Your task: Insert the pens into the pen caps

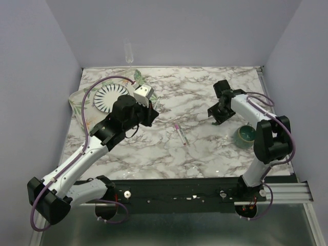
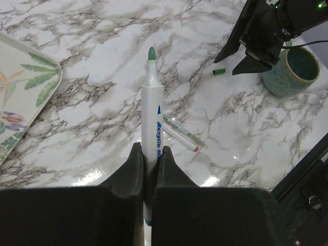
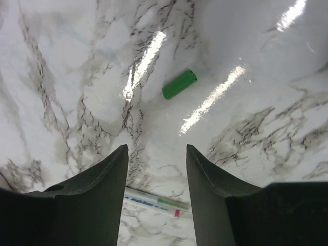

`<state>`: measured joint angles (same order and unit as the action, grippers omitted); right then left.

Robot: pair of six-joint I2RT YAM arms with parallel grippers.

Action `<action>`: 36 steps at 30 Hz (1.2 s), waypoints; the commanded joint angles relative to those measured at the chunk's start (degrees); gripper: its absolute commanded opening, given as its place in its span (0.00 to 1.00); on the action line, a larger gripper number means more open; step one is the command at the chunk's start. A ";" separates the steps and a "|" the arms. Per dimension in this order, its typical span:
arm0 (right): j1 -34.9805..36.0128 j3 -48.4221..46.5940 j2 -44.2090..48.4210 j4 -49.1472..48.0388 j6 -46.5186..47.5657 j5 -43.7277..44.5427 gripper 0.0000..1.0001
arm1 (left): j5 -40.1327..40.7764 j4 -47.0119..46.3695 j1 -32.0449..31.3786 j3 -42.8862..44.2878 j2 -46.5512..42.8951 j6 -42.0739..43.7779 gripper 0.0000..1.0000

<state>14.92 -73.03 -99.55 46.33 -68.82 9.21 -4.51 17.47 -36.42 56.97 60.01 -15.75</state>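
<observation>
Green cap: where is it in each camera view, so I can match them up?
Top external: cannot make it out; look by the right gripper.
Left wrist: green cap at upper right, just left of the right gripper.
Right wrist: upper centre, ahead of the open gripper.
Shared landmark: the loose pen lying flat.

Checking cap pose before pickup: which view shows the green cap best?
Right wrist: the green cap lies large and unobstructed ahead of the open right gripper. Left wrist shows it tiny, far off. Top view: can't make it out.
</observation>
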 commanded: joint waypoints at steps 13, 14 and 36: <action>-5.60 -6.07 -10.31 9.58 -25.66 0.72 0.52 | -1.29 -2.01 0.21 -0.90 -2.61 -0.51 0.00; -5.77 -6.59 -10.84 10.18 -26.10 0.37 0.52 | -1.29 -2.09 0.21 -0.90 -2.62 -0.51 0.00; -3.84 -8.79 -14.62 15.02 -28.84 4.84 0.22 | -0.06 -2.00 0.21 -0.90 -3.49 -0.25 0.00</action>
<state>10.02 -80.95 -113.43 58.43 -96.53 9.82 -4.95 16.75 -36.42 56.45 58.28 -16.08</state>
